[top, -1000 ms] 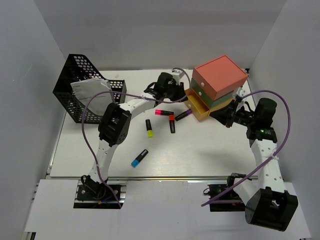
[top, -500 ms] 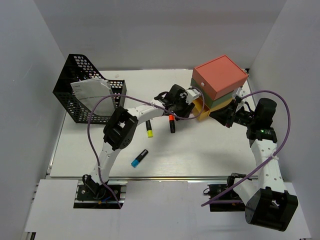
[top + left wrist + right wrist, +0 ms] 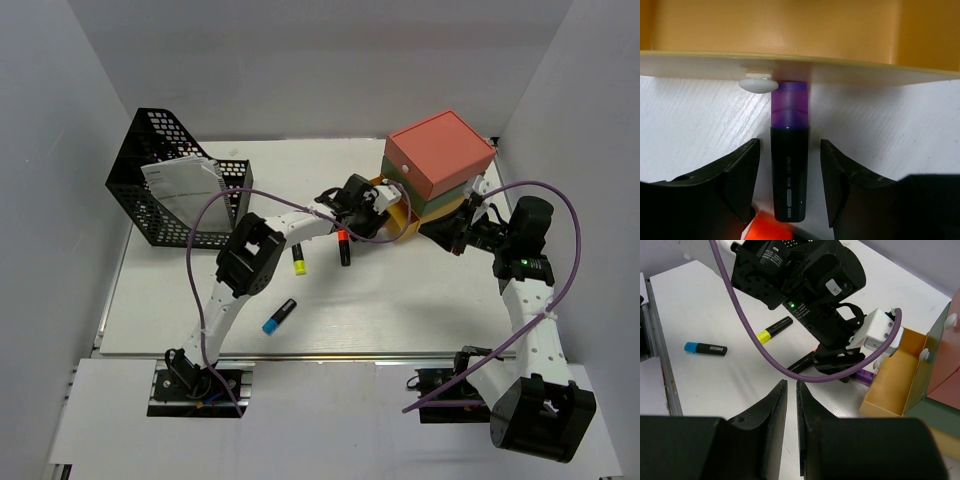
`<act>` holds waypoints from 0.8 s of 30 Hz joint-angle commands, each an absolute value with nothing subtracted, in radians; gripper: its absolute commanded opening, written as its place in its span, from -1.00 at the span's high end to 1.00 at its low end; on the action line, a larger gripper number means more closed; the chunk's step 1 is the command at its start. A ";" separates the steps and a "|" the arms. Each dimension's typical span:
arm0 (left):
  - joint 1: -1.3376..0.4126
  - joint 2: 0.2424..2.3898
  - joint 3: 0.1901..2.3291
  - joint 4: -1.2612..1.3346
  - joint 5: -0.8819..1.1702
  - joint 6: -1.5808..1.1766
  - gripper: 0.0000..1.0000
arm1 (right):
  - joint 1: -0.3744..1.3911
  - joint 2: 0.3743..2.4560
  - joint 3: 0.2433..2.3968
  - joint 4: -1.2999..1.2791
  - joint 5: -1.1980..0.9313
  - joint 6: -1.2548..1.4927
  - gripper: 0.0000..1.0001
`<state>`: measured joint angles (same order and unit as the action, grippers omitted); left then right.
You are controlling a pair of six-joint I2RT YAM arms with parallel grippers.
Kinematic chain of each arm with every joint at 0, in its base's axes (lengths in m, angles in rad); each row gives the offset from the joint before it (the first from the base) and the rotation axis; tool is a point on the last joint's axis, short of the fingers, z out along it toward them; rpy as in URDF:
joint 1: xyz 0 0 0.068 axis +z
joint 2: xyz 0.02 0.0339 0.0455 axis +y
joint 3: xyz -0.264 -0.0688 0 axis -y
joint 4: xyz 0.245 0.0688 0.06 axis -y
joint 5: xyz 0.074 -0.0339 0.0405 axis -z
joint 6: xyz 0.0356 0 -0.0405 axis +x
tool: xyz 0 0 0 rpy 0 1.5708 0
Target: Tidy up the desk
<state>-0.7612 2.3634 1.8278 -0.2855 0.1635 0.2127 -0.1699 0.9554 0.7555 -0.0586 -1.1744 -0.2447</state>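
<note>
A large flat white desk [image 3: 400, 300] is seen from above, with two robot arms bolted at its near edge. At far left stands a black mesh file basket [image 3: 160, 180] holding papers. At far right is a stacked drawer box [image 3: 438, 150] with a coral top and a green middle. Its yellow bottom drawer [image 3: 400, 222] is pulled out toward the left.

The left arm reaches across to that drawer. Its left gripper [image 3: 788, 150] has its fingers spread apart on either side of a black highlighter with a purple cap [image 3: 789, 170], with a gap on each side. The highlighter lies on the desk and points at the drawer front, beside the white drawer knob [image 3: 758, 84]. The cap seems tucked under the front lip, though the angle is too steep to be sure.

The right gripper [image 3: 791, 385] hangs near the box. Its fingers are a narrow slit apart, with nothing between them.

Four more highlighters lie on the desk: one orange-capped [image 3: 343, 246], one yellow-capped [image 3: 298, 257], one blue-capped [image 3: 279, 316] and one pink-capped, now hidden under the left arm.

There are risks. If the left fingers close and lift straight up, the cap could catch on the lip or knob and jolt the drawer. The orange-capped highlighter lies just beside the fingers and could be knocked away.
</note>
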 commanded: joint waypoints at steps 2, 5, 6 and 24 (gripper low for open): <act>-0.764 2.359 1.856 -0.290 0.140 0.226 -0.20 | -0.172 0.937 0.779 -0.061 -1.181 -0.262 0.62; -0.764 2.327 1.821 -0.266 0.118 0.219 -0.06 | -0.170 0.933 0.779 -0.061 -1.184 -0.264 0.63; -0.764 2.312 1.809 -0.255 0.109 0.216 0.02 | -0.170 0.934 0.779 -0.061 -1.184 -0.264 0.63; -0.742 2.102 1.761 -0.236 0.158 -0.185 1.00 | -0.176 0.920 0.778 -0.061 -1.181 -0.264 0.63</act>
